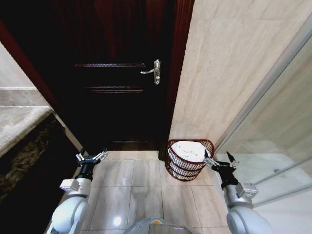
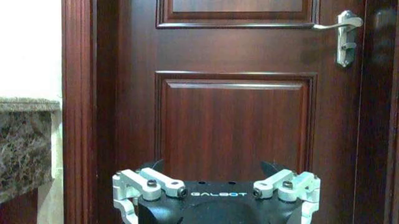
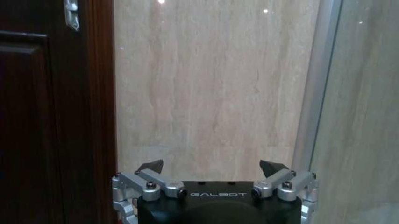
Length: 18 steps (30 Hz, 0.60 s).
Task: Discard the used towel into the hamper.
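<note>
My view: red-brown wire hamper (image 1: 189, 160) holding soft white cloth (image 1: 189, 149) on glossy tile floor (image 1: 136, 187), beside polished wood door (image 1: 114, 73).

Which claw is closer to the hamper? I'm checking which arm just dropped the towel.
The right claw: it hangs open just beside the hamper, which holds a white towel. The left claw, also open, is over near the door.

The towel (image 1: 187, 148) lies in the hamper (image 1: 188, 168) just beside the splayed right hand (image 1: 218, 161), while the left hand (image 1: 91, 157), also spread, hovers well apart over the floor (image 1: 131, 190).
</note>
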### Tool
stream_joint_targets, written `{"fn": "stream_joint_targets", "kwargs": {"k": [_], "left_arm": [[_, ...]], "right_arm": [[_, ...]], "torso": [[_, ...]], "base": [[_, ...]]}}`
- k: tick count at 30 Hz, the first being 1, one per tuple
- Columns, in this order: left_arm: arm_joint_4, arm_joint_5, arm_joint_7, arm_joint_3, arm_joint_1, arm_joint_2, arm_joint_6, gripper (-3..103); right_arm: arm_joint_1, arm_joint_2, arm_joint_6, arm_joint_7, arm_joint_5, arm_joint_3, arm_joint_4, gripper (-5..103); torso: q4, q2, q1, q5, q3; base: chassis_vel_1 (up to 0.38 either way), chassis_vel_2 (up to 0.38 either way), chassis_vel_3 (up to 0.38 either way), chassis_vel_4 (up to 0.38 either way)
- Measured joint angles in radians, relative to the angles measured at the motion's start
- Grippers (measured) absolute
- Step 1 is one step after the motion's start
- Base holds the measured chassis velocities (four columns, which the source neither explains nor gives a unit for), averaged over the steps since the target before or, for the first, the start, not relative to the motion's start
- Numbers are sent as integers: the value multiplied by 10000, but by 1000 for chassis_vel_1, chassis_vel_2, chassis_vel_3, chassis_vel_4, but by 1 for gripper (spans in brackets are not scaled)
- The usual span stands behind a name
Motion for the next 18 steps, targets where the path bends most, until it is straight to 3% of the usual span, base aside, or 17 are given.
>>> {"fn": "stream_joint_targets", "kwargs": {"k": [18], "left_arm": [[-313,658,-269,186,-47,-316,190,100]], "right_arm": [[174,-117,206,-101,-428,-229,51,100]], "torso": [[0,779,318,0,461]], "base": [[0,0,0,0]]}}
